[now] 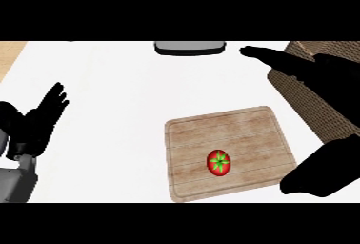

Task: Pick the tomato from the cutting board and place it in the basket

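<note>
Fingers first: the left hand (38,121) sits near the lower left edge with its fingers straight and pointing up, holding nothing, just resting there. The right hand (309,66) is spread open too, fingers stretched out long toward the back of the counter and the thumb hanging low by the board's right edge, and there's nothing in it either. Nearest to me after the arms is the light wooden rectangular cutting board (232,128), lying a bit skewed on the white counter (112,81), and the small red tomato with the green star-shaped top (219,162) sits on the board's near half, well apart from both hands. So I'd say we're at the very start, the reach before the pick, nothing grabbed yet. Next move, as I read it: the right hand needs to come down and back toward the tomato and curl around it, then carry it right to the brown woven basket (295,90), which is just beside the board and partly hidden behind that arm. Furthest back there's a dark grey rounded thing (190,47) at the top edge, can't tell what it is. Count: one tomato, one board, one basket, two hands.
</note>
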`<state>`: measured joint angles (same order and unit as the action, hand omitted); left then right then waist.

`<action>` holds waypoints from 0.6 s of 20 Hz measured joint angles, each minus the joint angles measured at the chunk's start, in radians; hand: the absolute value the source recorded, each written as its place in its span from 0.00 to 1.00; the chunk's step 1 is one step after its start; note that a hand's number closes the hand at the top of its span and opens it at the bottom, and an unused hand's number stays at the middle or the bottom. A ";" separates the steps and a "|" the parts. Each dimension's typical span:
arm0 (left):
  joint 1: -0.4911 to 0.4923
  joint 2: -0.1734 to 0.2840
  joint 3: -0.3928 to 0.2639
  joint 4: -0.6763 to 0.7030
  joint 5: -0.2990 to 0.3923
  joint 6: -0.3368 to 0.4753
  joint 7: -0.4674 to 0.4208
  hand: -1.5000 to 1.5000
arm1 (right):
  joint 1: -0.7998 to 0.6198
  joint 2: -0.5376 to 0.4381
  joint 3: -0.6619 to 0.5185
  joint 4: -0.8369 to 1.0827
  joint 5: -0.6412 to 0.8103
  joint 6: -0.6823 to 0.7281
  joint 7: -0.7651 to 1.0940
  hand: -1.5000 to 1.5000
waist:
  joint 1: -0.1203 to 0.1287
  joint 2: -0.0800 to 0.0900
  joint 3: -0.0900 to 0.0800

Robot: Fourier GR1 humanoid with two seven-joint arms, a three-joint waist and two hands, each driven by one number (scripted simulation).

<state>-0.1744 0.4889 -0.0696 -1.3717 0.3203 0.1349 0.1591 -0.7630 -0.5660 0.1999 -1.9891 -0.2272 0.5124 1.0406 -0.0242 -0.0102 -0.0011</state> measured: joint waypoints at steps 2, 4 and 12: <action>0.000 -0.011 -0.002 0.002 -0.011 0.003 -0.003 0.50 | 0.054 -0.036 -0.036 -0.072 -0.044 -0.006 0.005 0.00 | 0.001 0.001 0.000; 0.004 -0.016 -0.001 -0.019 -0.018 0.003 0.009 0.50 | 0.111 -0.048 -0.060 -0.132 -0.039 -0.018 0.001 0.00 | 0.006 0.003 0.001; -0.035 -0.042 0.024 0.020 -0.043 -0.026 0.013 0.50 | 0.406 0.034 -0.024 -0.253 0.203 -0.030 -0.147 0.00 | 0.016 0.009 0.001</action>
<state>-0.2093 0.4469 -0.0456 -1.3514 0.2777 0.1086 0.1724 -0.3571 -0.5322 0.1761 -2.2418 -0.0238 0.4822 0.8937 -0.0080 -0.0013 0.0004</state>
